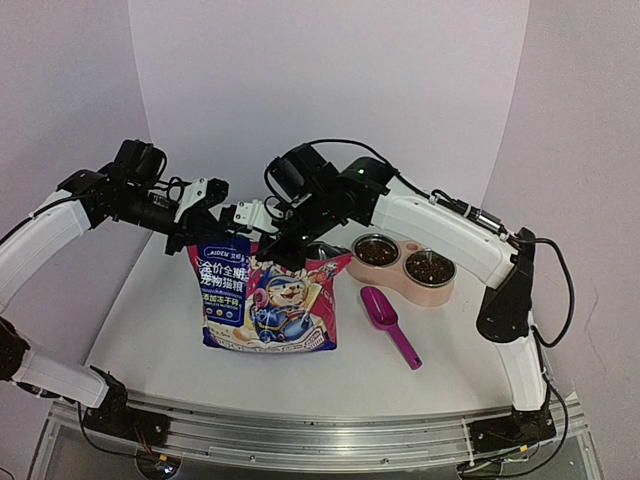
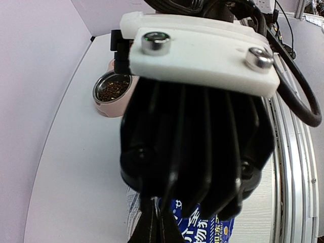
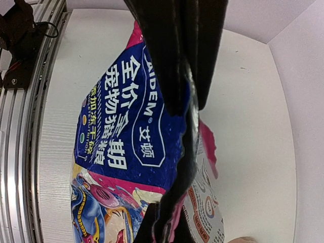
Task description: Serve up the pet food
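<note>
One magenta scoop (image 1: 390,325) lies nearest the arm bases on the table (image 1: 150,320), untouched, its bowl end pointing toward the feeder.

Just left of it stands the pouch of pet food (image 1: 266,300), upright, printed face toward the bases.

At the pouch's top edge both tools are engaged. The left gripper (image 1: 205,218) is fully closed on the upper left corner. The right gripper (image 1: 287,243) is likewise pinched shut on the top edge nearer the middle, and the right wrist view shows its fingers (image 3: 177,61) clamping the film. Whether the mouth is sealed or already open cannot be told.

Beyond, to the right, the pink feeder (image 1: 400,285) holds kibble (image 1: 377,254) in both steel bowls.

Risks, as judged:
- The two wrists sit very close, and the left wrist view is largely blocked by the other arm. Any parting or tilting move could bring them into contact.
- Grip is on thin glossy film only, so a slip or uneven pull could tear it or drop the pouch.
- A dropped pouch would spill food short of the bowls or strike the scoop.
</note>
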